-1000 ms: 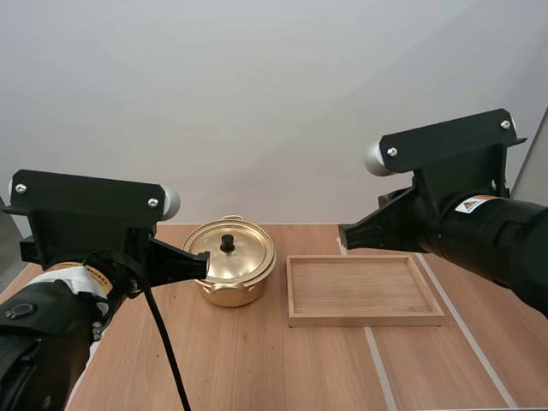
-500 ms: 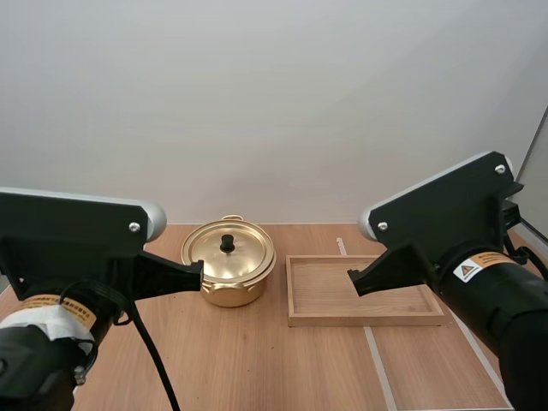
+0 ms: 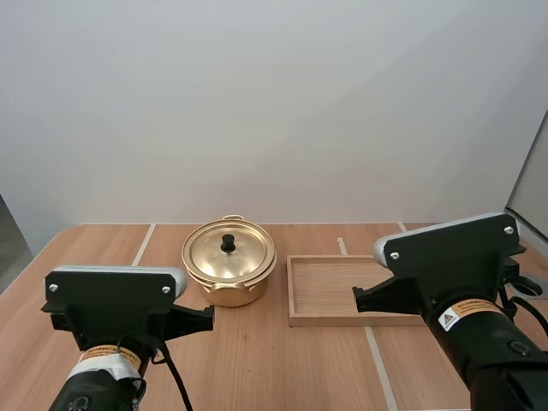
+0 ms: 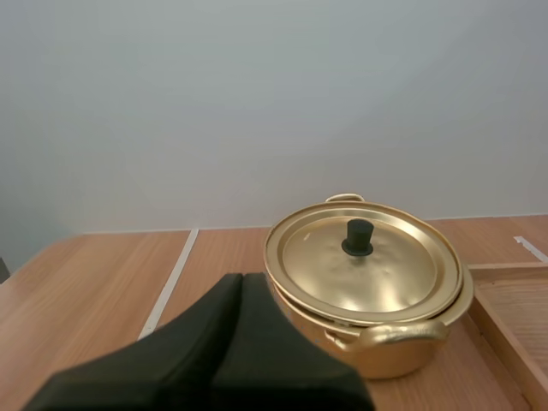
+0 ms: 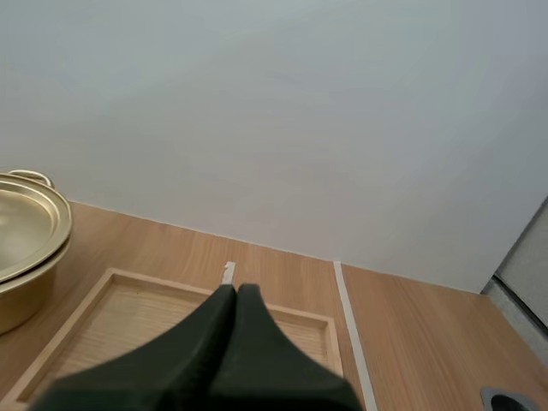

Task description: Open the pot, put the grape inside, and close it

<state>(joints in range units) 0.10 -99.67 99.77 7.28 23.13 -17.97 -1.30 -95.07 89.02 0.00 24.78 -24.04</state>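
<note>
Shiny gold pot (image 3: 231, 294), black knob (image 3: 228, 243) — light wooden tray (image 3: 355, 320), brown table (image 3: 265, 360)

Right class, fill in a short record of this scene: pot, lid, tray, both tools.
pot: gold, on the table, left of the tray
lid: on the pot, black knob up
tray: wooden, right of the pot
left tool: shut, short of the pot
right tool: shut, over the tray

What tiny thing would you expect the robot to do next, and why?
Probably keep both grippers shut and draw the arms back to rest, since the lid sits on the gold pot.
</note>
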